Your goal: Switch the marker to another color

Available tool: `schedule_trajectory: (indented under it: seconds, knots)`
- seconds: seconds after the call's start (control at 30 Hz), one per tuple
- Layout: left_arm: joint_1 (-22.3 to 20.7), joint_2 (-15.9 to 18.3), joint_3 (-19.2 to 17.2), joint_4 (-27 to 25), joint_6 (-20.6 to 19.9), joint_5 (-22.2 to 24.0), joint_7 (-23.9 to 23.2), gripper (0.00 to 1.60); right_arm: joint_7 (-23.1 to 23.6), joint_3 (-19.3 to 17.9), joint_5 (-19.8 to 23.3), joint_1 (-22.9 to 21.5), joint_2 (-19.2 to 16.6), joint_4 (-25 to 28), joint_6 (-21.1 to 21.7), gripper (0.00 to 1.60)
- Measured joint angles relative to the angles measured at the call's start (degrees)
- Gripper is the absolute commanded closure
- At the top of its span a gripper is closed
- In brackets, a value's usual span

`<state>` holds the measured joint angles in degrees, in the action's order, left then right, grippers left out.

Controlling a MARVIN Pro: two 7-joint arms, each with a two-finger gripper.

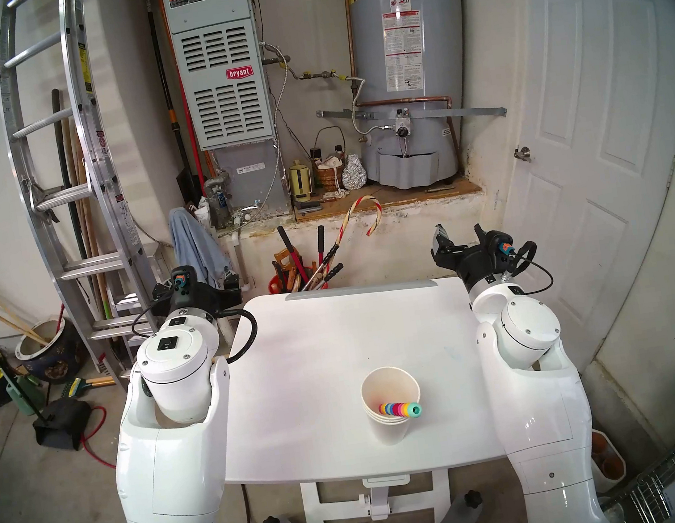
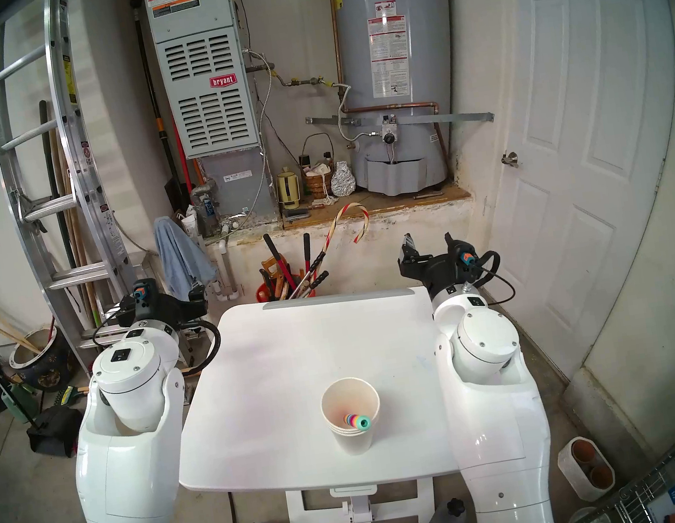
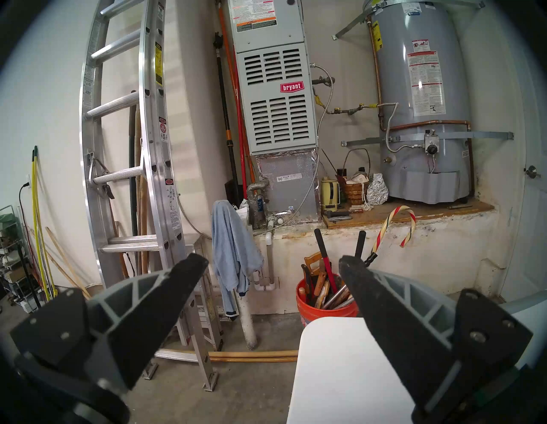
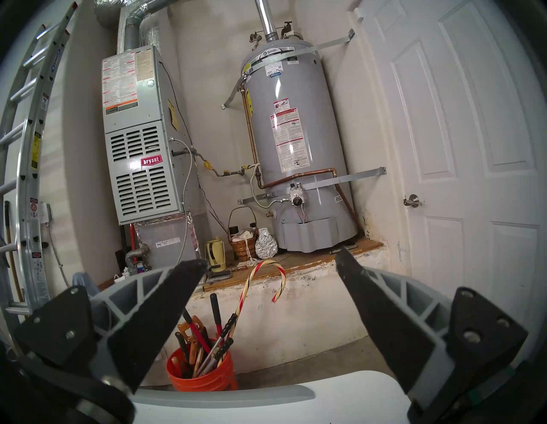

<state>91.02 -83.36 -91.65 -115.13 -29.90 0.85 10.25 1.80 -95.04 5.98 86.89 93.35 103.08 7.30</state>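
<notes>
The marker [image 1: 400,409], a slim stick of teal, yellow, pink, blue and red segments, leans inside a stack of white paper cups [image 1: 393,424] on the white table [image 1: 299,368], teal end up at the rim. It shows in the other head view too [image 2: 358,420]. My left gripper [image 1: 196,281] is open and empty past the table's far left corner; the left wrist view shows its jaws [image 3: 272,262] wide apart. My right gripper [image 1: 460,239] is open and empty above the far right corner, jaws wide apart in the right wrist view [image 4: 270,260].
An orange bucket [image 3: 325,309] of tools with a red-and-white candy cane [image 1: 358,219] stands behind the table. A ladder [image 1: 70,184], a furnace, a water heater [image 1: 408,71] and a white door [image 1: 611,129] line the back and right.
</notes>
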Motion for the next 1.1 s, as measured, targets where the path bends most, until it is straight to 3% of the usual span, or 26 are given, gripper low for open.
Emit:
schedule_trajectory:
  seconds: [0.3, 0.77, 1.1]
  knots:
    - [0.4, 0.4, 0.3, -0.1, 0.2, -0.2, -0.1, 0.0, 1.4, -0.6, 1.2, 0.4, -0.5, 0.1, 0.0, 0.0]
    - [1.2, 3.0, -3.5, -0.6, 0.0, 2.6, -5.8, 0.0, 16.7, -6.0, 9.3, 10.1, -8.4, 4.1, 0.0, 0.0]
    - [1.9, 4.3, -4.9, -0.6, 0.0, 4.1, -8.9, 0.0, 26.2, -9.8, 15.7, 17.4, -11.9, 5.4, 0.0, 0.0]
